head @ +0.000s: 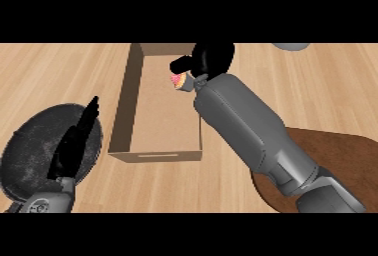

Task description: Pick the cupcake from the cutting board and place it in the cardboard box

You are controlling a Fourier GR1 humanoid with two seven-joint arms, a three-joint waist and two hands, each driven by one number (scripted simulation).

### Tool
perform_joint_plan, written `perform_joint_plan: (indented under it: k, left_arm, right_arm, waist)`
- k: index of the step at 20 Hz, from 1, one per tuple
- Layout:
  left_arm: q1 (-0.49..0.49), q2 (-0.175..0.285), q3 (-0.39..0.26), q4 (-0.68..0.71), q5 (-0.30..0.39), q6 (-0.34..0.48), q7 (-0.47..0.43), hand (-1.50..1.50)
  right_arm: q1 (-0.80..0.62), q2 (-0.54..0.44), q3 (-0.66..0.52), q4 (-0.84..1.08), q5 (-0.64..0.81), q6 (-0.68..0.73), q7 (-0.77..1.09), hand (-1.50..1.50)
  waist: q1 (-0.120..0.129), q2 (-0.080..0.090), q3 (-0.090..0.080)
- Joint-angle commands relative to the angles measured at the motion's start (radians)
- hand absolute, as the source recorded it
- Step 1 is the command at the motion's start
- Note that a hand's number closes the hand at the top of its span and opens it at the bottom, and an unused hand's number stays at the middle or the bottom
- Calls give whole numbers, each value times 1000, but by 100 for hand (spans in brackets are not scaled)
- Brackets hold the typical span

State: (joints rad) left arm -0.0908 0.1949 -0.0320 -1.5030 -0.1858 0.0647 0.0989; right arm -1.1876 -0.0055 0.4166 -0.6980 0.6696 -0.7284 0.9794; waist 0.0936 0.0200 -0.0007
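nearest the bottom edge, the left forearm comes in at the lower left, and the left hand [74, 140] sits edge-on over a dark speckled round plate [26, 150], fingers straight and pointing up the view, holding nothing, so it's plainly relaxed and open. over on the lower right the grey right forearm rises across a dark brown cutting board [336, 145], which has nothing visible on the part that shows. between the two arms sits the cardboard box [124, 105], open on top, long side running away from the robot, with a slot in its near wall. the forearm crosses the box's right wall, and further up the right hand [210, 57] hangs over the far right part of the box with its thumb and fingers opened off the cupcake [179, 81]. most of the cupcake, pink and yellow on top, shows at the hand's left side, inside the outline of the walls. can't tell if it touches the box floor. past that, at the far edge of the wooden counter [52, 70], a grey thing [291, 46] is cut off, can't tell what it is.
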Motion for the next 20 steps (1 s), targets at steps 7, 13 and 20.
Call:
perform_joint_plan:
  k: [7, 13, 20]
  left_arm:
    - [73, 35, 57, -26, 49, -28, -11, 0]
    - [96, 9, 62, -43, 13, 34, 10, 0]
    - [159, 25, 88, -56, 30, 16, -25, 0]
  right_arm:
    - [83, 5, -101, -89, 3, -477, -71, -150]
    - [228, -35, -158, -227, 86, -486, -22, -150]
    - [536, -116, -133, -683, 200, -368, 24, -150]
  waist:
    - [-62, -18, 1]
    - [-127, -36, 1]
    - [-147, -41, 0]
